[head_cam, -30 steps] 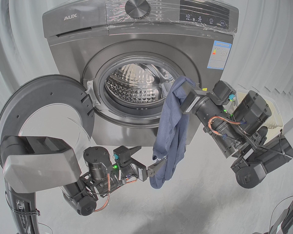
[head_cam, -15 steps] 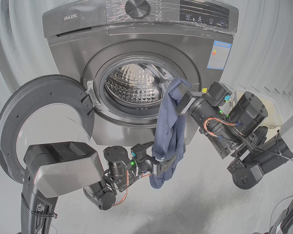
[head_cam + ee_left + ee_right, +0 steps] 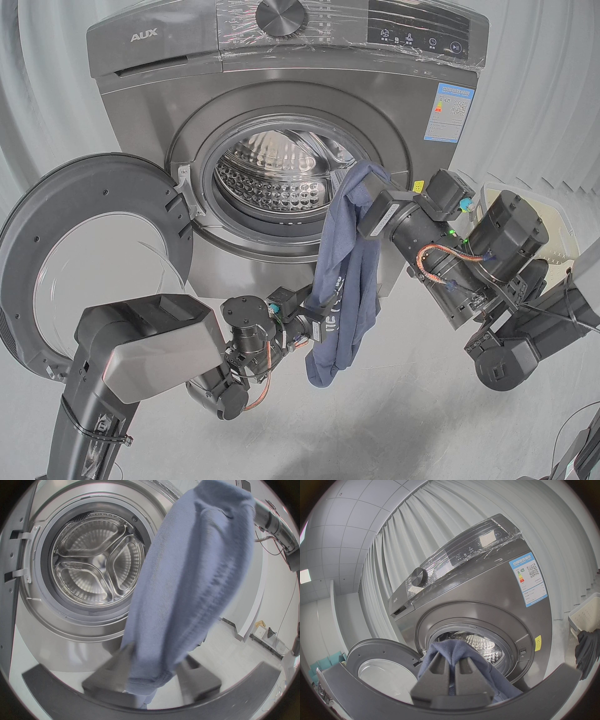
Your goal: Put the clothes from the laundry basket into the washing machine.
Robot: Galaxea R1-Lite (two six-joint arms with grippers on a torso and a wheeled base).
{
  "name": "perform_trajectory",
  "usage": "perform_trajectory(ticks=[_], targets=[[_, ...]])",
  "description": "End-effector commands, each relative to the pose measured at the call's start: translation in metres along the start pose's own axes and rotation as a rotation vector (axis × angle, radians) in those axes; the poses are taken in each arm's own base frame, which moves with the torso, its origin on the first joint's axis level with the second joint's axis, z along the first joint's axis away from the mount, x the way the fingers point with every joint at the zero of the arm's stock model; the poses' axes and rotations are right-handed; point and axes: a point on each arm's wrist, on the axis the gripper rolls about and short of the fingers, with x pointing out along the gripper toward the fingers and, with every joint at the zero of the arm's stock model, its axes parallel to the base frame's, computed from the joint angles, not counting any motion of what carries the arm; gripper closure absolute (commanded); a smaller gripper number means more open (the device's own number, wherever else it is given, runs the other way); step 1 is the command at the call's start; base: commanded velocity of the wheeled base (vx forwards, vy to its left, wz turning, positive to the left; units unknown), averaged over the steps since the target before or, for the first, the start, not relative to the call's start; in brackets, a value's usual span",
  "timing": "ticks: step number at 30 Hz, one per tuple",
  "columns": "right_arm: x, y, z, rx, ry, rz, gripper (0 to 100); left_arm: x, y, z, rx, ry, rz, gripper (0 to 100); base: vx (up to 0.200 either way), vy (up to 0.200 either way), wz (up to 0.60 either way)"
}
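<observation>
Swinging in from beside the open door, the left arm has crossed to the hanging cloth, while the right arm has edged slightly toward the drum mouth.

The grey front-loading washing machine point(image 3: 281, 94) stands with its round glass-centred door point(image 3: 94, 237) swung fully aside, leaving the ribbed steel drum point(image 3: 275, 169) unobstructed. To the right of the machine sits the cream perforated plastic laundry basket point(image 3: 556, 231), with a dark garment point(image 3: 587, 648) draped over its rim. The long blue knitted garment point(image 3: 344, 275) hangs in front of the right side of the opening, its upper end level with the drum and its lower end trailing well below the sill.

The right gripper point(image 3: 452, 662) is clamped on the garment's top fold. The left gripper point(image 3: 156, 670) sits low on the cloth with its jaws apart, one either side of the lower folds, not pinching as far as can be seen.

The step in hand looks like gathering the tail so that the whole piece goes in together. To do that well, the left gripper should close on a thick bunch rather than a single edge, then lift it above the sill once the right gripper has let go of the top. The garment should be released deep in the drum, so that nothing lies across the door seal.
</observation>
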Motion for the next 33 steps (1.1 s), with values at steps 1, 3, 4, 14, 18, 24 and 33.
perform_trajectory(ticks=[1,3,4,14,18,24,33], targets=[[-0.001,-0.001,-0.001,-0.001,0.003,-0.001,100,-0.001,0.007,0.000,-0.001,0.001,0.017,100,0.000,0.000,0.00],[-0.003,-0.002,-0.004,-0.005,0.017,-0.005,100,-0.003,0.010,0.013,-0.003,-0.023,0.023,100,0.000,0.000,0.00],[-0.004,-0.003,-0.005,-0.006,0.021,-0.006,100,-0.005,0.011,0.020,-0.004,-0.034,0.025,100,0.000,0.000,0.00],[-0.009,-0.012,-0.026,-0.025,0.096,-0.014,100,-0.068,0.003,0.085,0.007,-0.028,-0.072,100,0.000,0.000,0.00],[-0.003,-0.029,-0.052,-0.018,0.155,-0.031,100,-0.100,0.005,0.110,-0.002,-0.038,-0.135,100,0.000,0.000,0.00],[-0.001,-0.043,-0.078,-0.032,0.207,-0.061,0,-0.106,0.009,0.129,0.004,-0.095,-0.134,100,0.000,0.000,0.00],[-0.051,-0.038,-0.122,-0.120,0.416,-0.020,0,-0.096,0.014,0.147,-0.008,-0.176,-0.106,100,0.000,0.000,0.00]])
